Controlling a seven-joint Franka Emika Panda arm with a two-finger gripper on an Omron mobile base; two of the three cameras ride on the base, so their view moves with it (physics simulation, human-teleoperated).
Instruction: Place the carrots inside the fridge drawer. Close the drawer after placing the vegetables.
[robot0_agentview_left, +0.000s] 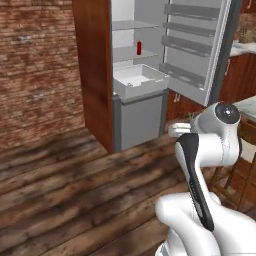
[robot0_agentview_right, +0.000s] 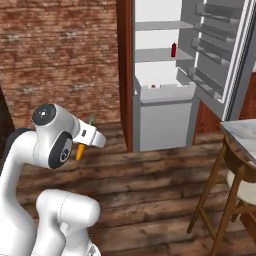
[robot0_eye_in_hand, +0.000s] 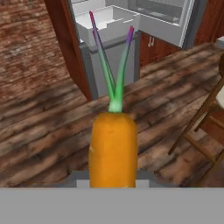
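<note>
Up close in the hand view, a fat orange carrot (robot0_eye_in_hand: 113, 148) stood between the gripper's (robot0_eye_in_hand: 113, 181) jaws, clamped at its lower end, with green stalks tipped purple fanning upward from its crown. From the right base view, the same carrot (robot0_agentview_right: 79, 150) poked down as a small orange point below the gripper (robot0_agentview_right: 85, 142), held out just ahead of the white arm (robot0_agentview_right: 52, 137) and well above the wooden floor (robot0_agentview_right: 150, 195). In the left base view the arm (robot0_agentview_left: 210, 145) rose at the lower right, and I could not tell the carrot apart from it there.

Far across the floor stood the fridge (robot0_agentview_left: 137, 70), its door (robot0_agentview_left: 197, 47) swung wide to the right. The drawer (robot0_agentview_left: 140, 80) was pulled out, white and open at the top, well apart from the carrot. A small reddish object (robot0_agentview_right: 153, 86) lay at the drawer's edge in the right base view, too small to identify. On the shelf just above the drawer stood an upright red bottle (robot0_agentview_left: 139, 48). A brick wall (robot0_agentview_left: 35, 65) filled the left. Near the right, a wooden stool (robot0_agentview_right: 235, 190) stood beside a counter edge (robot0_agentview_right: 240, 132).
</note>
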